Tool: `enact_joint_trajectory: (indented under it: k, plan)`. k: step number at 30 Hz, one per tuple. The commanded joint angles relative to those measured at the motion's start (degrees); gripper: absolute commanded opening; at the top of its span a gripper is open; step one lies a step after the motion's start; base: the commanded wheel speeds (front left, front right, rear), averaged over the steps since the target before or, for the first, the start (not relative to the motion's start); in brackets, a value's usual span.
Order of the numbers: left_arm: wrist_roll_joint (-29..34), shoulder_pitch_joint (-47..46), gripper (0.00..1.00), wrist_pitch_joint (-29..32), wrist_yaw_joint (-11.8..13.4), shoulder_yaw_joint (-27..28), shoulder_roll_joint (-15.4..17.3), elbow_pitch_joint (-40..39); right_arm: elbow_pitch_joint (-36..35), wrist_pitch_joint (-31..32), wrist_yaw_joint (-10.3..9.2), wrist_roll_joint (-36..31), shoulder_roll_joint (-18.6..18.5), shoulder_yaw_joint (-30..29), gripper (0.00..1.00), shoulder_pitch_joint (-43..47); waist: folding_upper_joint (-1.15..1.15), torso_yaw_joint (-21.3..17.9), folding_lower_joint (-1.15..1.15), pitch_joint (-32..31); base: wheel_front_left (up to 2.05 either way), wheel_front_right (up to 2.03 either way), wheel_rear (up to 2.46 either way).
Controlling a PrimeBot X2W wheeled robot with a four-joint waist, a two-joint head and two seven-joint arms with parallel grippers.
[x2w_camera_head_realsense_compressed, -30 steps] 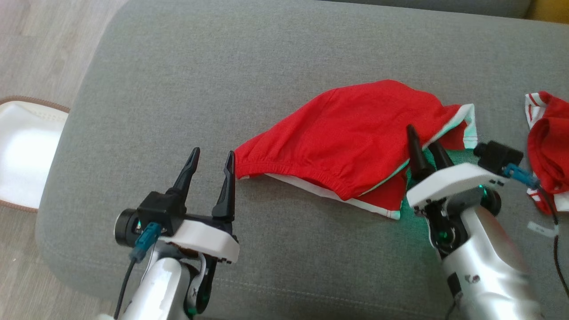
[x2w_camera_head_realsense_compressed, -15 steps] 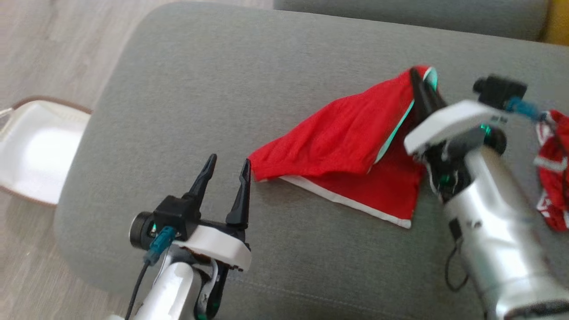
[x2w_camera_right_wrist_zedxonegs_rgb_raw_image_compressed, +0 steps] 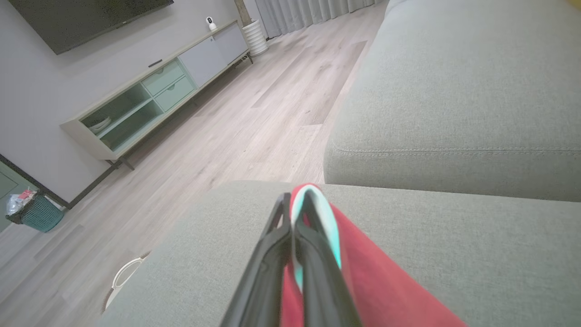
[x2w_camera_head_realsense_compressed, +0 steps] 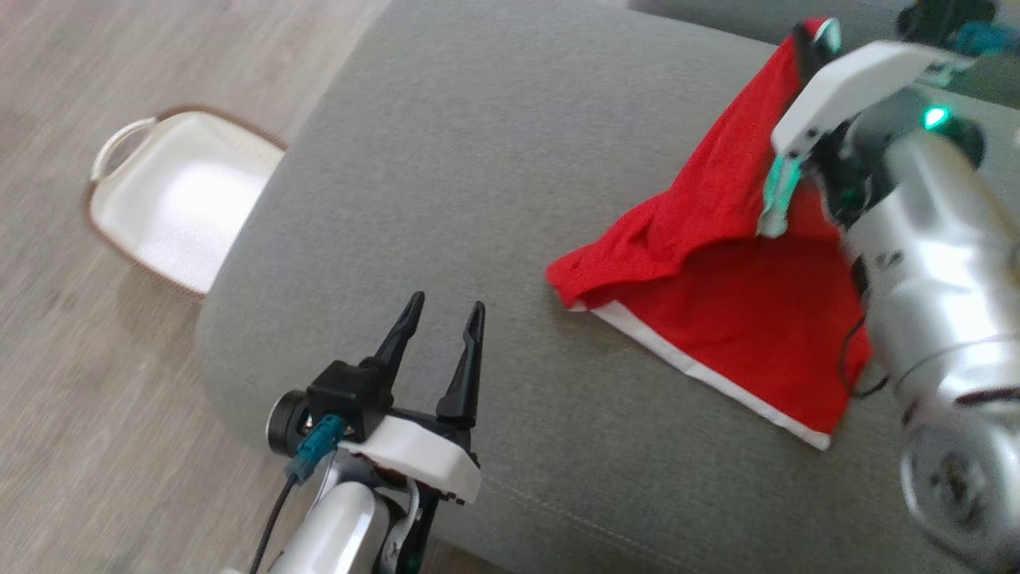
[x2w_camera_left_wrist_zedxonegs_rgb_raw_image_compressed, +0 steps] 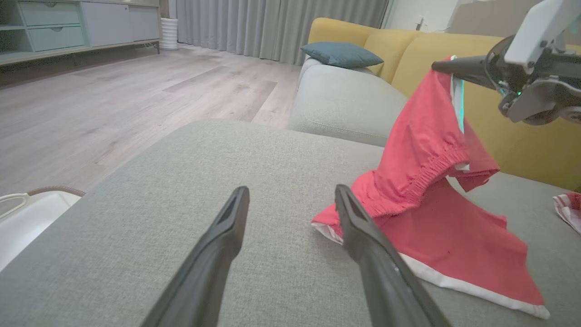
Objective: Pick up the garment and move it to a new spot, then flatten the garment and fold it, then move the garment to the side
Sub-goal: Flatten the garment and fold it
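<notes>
Head view: the right gripper point(x2w_camera_head_realsense_compressed: 806, 40), jaws clamped on the red garment point(x2w_camera_head_realsense_compressed: 733, 335), is now hoisting one corner above the grey cushion point(x2w_camera_head_realsense_compressed: 494, 159), hem trailing on it. Left gripper point(x2w_camera_head_realsense_compressed: 445, 307): jaws wide, empty. Move's underway, I'd say.

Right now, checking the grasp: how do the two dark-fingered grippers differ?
The left gripper is open; the right gripper is shut on the red white-trimmed garment. The left sits low over the grey fabric cushion; the right holds cloth high above it. Both have long dark fingers.
</notes>
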Motion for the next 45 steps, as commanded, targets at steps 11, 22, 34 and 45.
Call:
enact_joint_trajectory:
  k: [11, 22, 34, 45]
  plan:
    - [-2.39, -3.91, 1.00, -0.70, 1.74, -0.52, 0.22, -2.90, 4.56, -0.04, 0.37, -13.98, -1.91, -5.61, 1.00, -10.52, 0.00, 3.65, 0.00, 4.16, 0.00, 0.00, 0.00]
    - [-0.60, -5.33, 1.00, -0.70, 1.53, 2.40, 0.22, -2.32, 5.19, 1.22, 0.37, -19.84, 0.88, -3.76, 1.00, -7.76, 0.00, -4.10, 0.00, 1.44, 0.00, 0.00, 0.00]
    - [3.58, -5.11, 1.00, -0.70, -0.74, 9.24, 0.28, -1.55, 0.89, -8.60, 0.37, -4.04, 1.48, 10.37, 1.00, 0.67, 0.00, -14.24, 0.00, -3.33, 0.00, 0.00, 0.00]
    - [5.65, -1.95, 1.00, -0.70, -1.99, 15.07, 0.36, -2.52, -16.65, -15.14, 0.37, 7.31, 0.13, 20.19, 1.00, 18.84, 0.00, -23.00, 0.00, -7.11, 0.00, 0.00, 0.00]
